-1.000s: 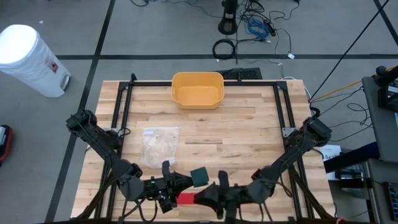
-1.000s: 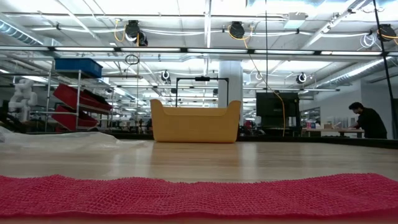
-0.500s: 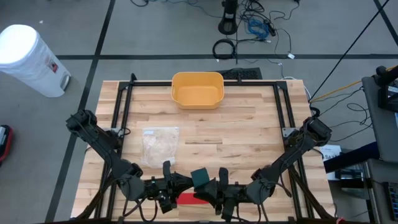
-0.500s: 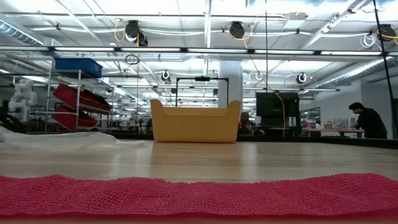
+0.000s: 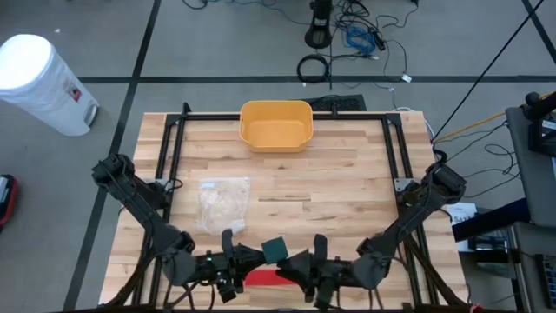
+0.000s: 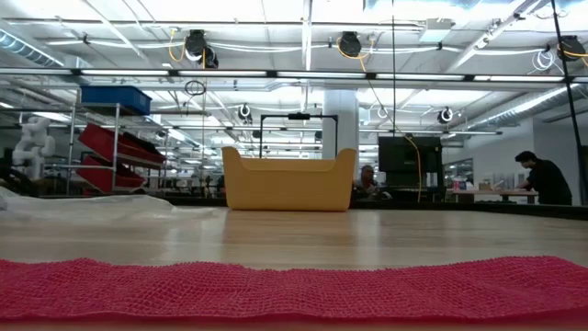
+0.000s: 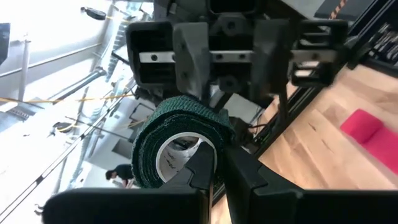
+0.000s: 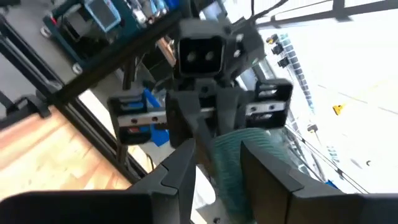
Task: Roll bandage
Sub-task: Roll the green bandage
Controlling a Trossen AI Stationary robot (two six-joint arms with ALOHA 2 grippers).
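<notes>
left end effector (image 5: 248,258): clamped tight on the green bandage roll (image 5: 277,249), up off the counter (image 5: 330,174) near its front edge | right end effector (image 5: 294,263): fingers apart beside that same roll, facing my left | red bandage strip (image 5: 261,278): flat underneath us both

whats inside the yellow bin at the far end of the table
The high view shows only the bare bottom of the yellow bin; nothing lies in it. In the low view its front wall hides the inside.
</notes>
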